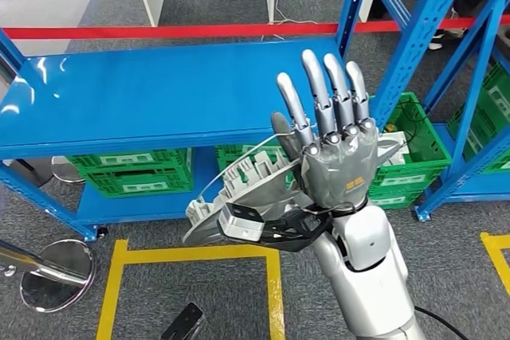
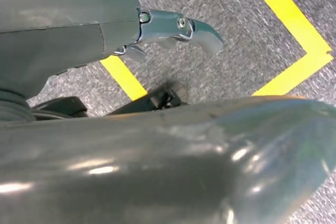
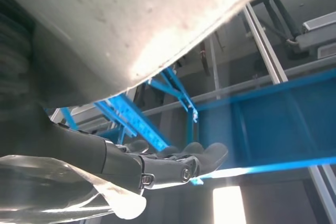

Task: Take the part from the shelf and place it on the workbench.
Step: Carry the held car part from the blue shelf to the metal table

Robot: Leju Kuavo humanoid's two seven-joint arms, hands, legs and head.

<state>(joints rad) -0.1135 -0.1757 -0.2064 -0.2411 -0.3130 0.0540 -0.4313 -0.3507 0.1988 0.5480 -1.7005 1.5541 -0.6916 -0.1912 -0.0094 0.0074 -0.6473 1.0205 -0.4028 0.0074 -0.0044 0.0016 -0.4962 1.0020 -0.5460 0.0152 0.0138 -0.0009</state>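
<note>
The head view is looking forward and down from high up at a blue shelf [image 1: 151, 93] and grey floor [image 1: 60, 292]. The left wrist camera is pointing down, close to that floor [image 2: 253, 30] and its yellow tape [image 2: 293, 30]. The right wrist camera is facing upward, probably sharing the blue shelf [image 3: 269, 114] with the head view.
</note>
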